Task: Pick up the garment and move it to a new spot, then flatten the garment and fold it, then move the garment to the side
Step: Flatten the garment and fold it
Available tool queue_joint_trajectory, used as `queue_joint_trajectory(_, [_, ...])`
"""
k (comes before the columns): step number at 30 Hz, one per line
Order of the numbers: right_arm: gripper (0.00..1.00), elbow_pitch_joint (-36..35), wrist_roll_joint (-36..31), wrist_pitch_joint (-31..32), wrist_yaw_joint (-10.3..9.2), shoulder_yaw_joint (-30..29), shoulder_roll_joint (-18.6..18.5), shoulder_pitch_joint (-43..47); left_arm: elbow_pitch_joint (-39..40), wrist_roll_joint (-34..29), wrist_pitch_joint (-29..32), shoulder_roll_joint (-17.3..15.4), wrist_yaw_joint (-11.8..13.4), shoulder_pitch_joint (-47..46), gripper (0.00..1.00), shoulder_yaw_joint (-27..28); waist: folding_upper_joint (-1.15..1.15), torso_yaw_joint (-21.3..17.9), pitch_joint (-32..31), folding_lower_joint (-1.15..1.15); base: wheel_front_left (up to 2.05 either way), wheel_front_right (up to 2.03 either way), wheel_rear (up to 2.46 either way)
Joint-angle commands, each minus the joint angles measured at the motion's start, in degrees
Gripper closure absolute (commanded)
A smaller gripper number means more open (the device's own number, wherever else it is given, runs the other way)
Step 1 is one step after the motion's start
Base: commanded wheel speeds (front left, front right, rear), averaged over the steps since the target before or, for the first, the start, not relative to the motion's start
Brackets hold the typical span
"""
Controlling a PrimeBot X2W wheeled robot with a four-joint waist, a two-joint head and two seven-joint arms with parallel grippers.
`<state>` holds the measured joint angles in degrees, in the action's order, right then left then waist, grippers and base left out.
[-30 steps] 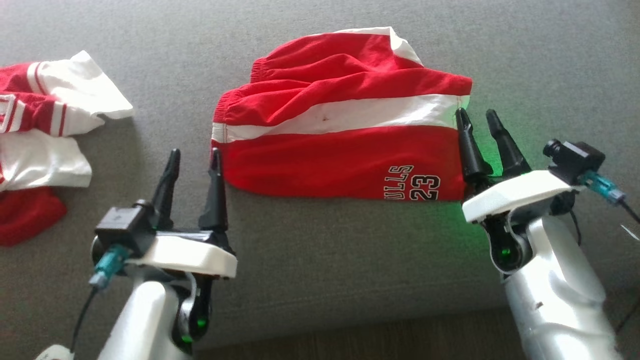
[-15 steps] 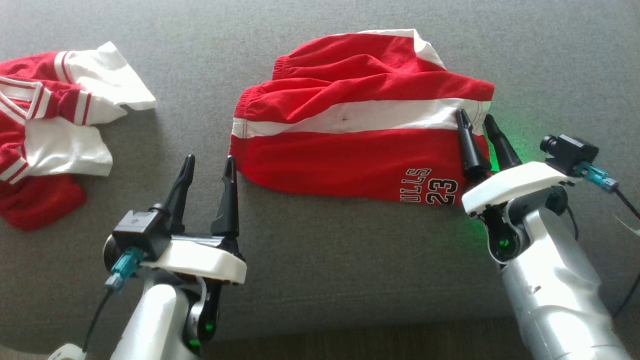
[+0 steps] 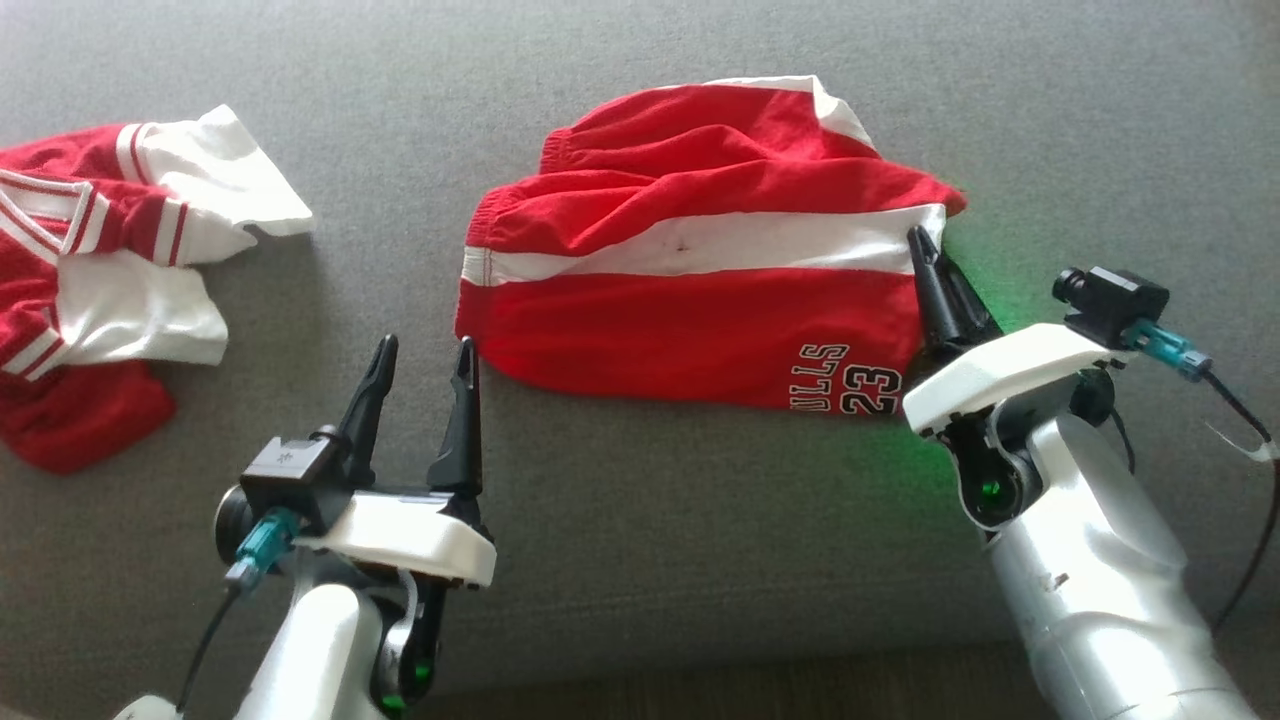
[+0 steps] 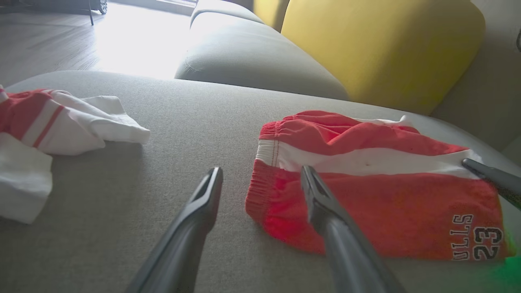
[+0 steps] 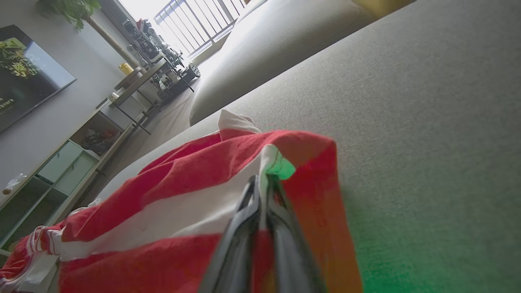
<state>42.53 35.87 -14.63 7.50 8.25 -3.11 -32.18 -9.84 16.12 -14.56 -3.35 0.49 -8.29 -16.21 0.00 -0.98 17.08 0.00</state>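
Your right gripper [image 3: 926,248] is pinched onto the right hem of the red shorts [image 3: 690,300] lying mid-sofa [image 3: 640,520], left gripper [image 3: 426,346] gaping wide beside the waistband: light, limp cloth, so grab that waistband corner too.

One second ago the right end effector [image 3: 922,245] had its two fingers spread apart, standing just beside the right edge of the red shorts [image 3: 690,310]. Now these fingers are pressed together on that edge, at the end of the white stripe [image 3: 720,243]. The right corner of the shorts, which before lay flat and pointed outward, is now gathered a little around the fingertips and drawn inward
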Motion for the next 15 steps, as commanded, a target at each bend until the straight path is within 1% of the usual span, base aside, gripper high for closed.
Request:
queue_joint_trajectory(1, [1.0,-2.04,0.51,-0.37,-0.01,1.61,0.24,0.3,1.44,-0.74,-0.43,0.0,-0.03,0.07,0.0,1.8,0.0,-0.32,-0.5,0.0,0.0,0.0,0.0])
queue_joint_trajectory(5, [1.0,-3.96,-1.07,-0.37,-0.01,1.83,0.24,1.8,1.53,-0.9,-0.43,0.1,0.13,0.71,0.0,2.02,0.0,-0.84,-1.58,0.0,0.0,0.0,0.0])
queue_joint_trajectory(10, [1.0,-5.97,-6.07,-0.37,-0.01,0.24,0.24,4.51,1.71,0.15,-0.43,0.18,-0.42,1.12,0.0,2.47,0.0,-1.4,-2.49,0.0,0.0,0.0,0.0])
queue_joint_trajectory(15, [1.0,-8.27,-10.7,-0.37,-0.01,-2.17,0.19,7.85,1.41,0.03,0.8,-1.27,-0.75,-0.13,0.0,2.62,0.0,-2.38,-2.66,0.0,0.0,0.0,0.0])
